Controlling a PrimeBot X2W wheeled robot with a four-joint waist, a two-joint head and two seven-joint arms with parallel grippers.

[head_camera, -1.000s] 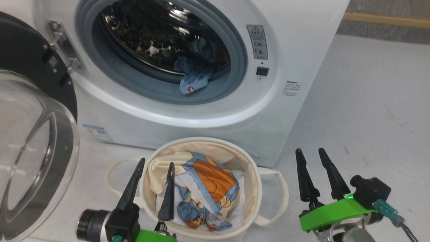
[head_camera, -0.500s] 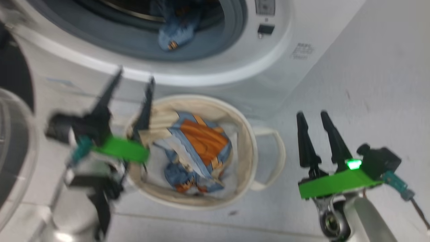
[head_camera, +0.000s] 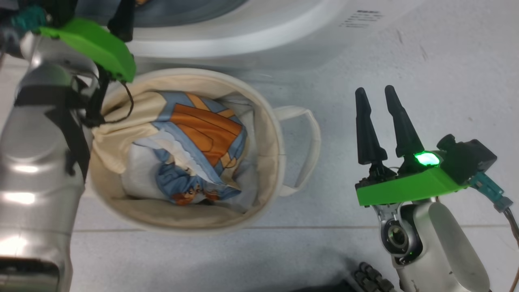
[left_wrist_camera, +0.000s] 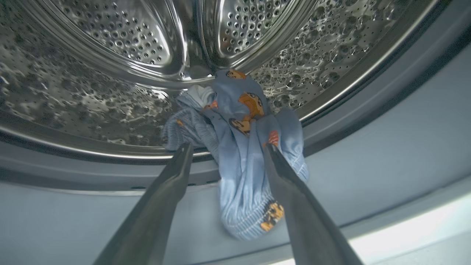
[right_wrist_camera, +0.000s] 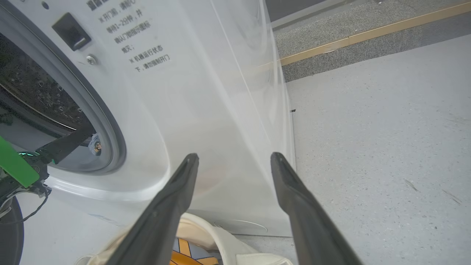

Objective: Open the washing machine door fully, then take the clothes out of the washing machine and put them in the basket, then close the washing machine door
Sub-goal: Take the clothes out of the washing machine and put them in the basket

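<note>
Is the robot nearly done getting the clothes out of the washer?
About halfway. Done: the cream printed garment lies in the basket. In hand: the open left gripper straddles the blue bear-print garment draped over the grey gasket, not gripping yet. To do: grab it, drop it in the basket, then shut the washing machine.

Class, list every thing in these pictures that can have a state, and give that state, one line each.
Washing machine, mouth uncovered.
Blue garment, hanging from the drum over the gasket, not gripped.
Basket, upright, part filled.
Print cloth, crumpled inside the basket.
Left gripper, open, fingers astride the blue garment.
Right gripper, open, empty.
</note>
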